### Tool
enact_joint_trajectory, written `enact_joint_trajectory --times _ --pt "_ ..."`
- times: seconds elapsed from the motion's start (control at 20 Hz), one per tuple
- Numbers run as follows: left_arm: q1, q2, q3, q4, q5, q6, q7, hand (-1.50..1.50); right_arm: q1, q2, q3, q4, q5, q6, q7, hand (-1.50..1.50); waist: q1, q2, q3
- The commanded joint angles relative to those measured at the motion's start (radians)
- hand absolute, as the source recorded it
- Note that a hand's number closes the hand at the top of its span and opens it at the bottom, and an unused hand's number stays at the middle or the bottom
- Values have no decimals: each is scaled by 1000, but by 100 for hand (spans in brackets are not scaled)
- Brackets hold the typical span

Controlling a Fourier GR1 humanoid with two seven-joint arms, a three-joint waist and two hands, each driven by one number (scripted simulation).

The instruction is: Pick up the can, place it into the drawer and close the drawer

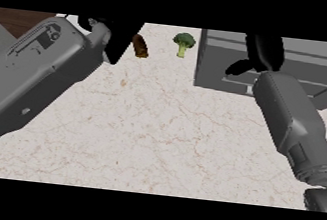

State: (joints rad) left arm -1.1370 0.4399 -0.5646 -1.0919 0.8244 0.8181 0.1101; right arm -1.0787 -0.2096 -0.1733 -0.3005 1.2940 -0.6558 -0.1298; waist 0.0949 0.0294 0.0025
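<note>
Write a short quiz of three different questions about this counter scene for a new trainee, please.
1. True or false: the broccoli lies inside the drawer unit.
2. Which hand is nearer the brown can? A) left hand B) right hand
3. Fill in: the right hand is over the grey ____ unit.

Key: 1 false, it lies on the counter beside the unit; 2 A; 3 drawer.

You're looking at a kitchen: a pale, marble-veined stone surface (pixel 156 131) carries a small green broccoli floret (pixel 183 42), and a grey box-shaped drawer unit (pixel 304 71) sits on it at the right, with dark wood (pixel 16 18) at the far left.
</note>
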Motion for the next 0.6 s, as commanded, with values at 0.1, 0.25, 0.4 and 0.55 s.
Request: enact_joint_trajectory --times 0.1,0.25,0.4,0.55 --pt "29 5 -8 -59 -19 20 17 -150 -112 -58 -25 58 2 10 24 -150 9 0 0" --pt "28 -3 -9 -76 -19 30 33 -150 -128 -48 -28 89 8 11 46 -150 23 7 0" --pt "43 8 -11 -86 -31 27 31 -150 -168 -62 -59 95 -36 76 -31 -150 19 5 1" --pt "41 22 8 -92 -22 7 34 -150 -194 1 -143 90 -143 141 -121 -150 27 10 2"
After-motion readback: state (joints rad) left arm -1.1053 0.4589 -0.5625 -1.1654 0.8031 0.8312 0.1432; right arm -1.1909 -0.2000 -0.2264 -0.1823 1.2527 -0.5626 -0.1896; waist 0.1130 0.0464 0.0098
